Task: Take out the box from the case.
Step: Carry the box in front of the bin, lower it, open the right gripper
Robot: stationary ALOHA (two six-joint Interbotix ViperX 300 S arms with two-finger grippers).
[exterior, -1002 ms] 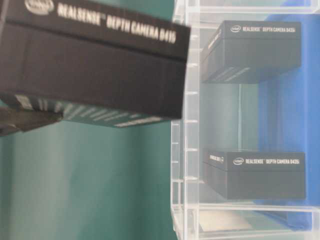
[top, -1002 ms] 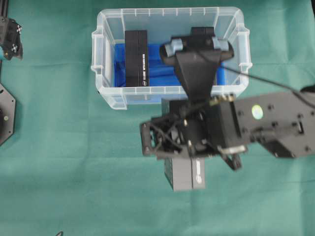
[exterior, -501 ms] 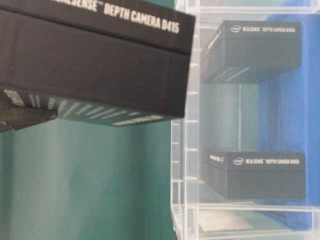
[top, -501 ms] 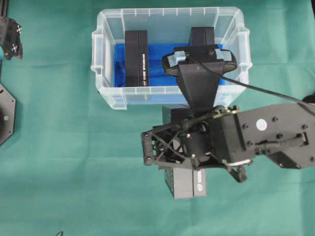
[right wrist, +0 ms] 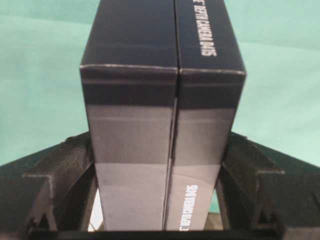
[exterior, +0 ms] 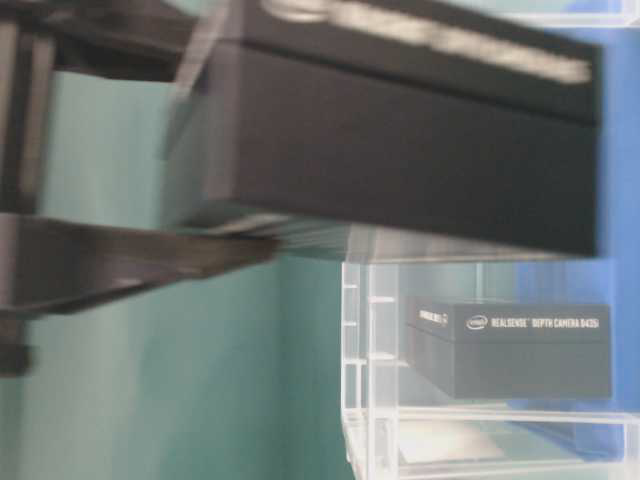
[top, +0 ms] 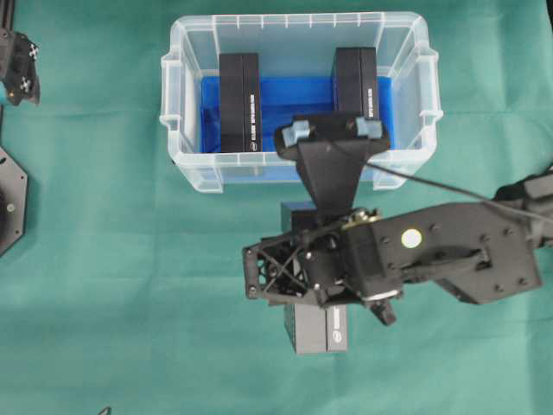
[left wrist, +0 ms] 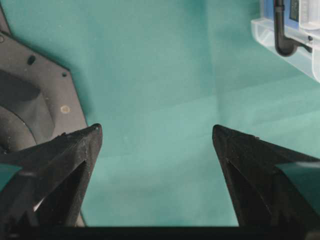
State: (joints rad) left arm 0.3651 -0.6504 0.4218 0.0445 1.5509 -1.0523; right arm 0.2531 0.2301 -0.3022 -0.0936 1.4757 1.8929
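One black box (right wrist: pixel 162 115) sits clamped between the two fingers of the right claw (right wrist: pixel 161 200); in the right wrist view the fingers press flat against both of its long sides. White lettering runs along the box's right half. Overhead, this same box (top: pixel 318 313) lies outside the case, over the green tabletop (top: pixel 130 285), with the right claw (top: pixel 311 275) and its arm covering most of it. The box hangs above the cloth. In the table-level view the held box (exterior: pixel 400 140) fills the upper frame, motion-blurred, with a dark finger (exterior: pixel 140 262) beneath it.

Left claw (left wrist: pixel 157 145): fingers wide apart, nothing between them, only green cloth below. A corner of the case (left wrist: pixel 290 40) shows at the top right of that view. Overhead, only a small part of the left arm shows at the far left edge.

Farther back stands the case (top: pixel 177 112), clear plastic with a blue lining. Two more black boxes stand on edge inside it, well apart: one toward the left (top: pixel 239 102), one toward the right (top: pixel 355 82). The table-level view shows one of them through the clear wall (exterior: pixel 510 350), lettering readable as a depth camera label
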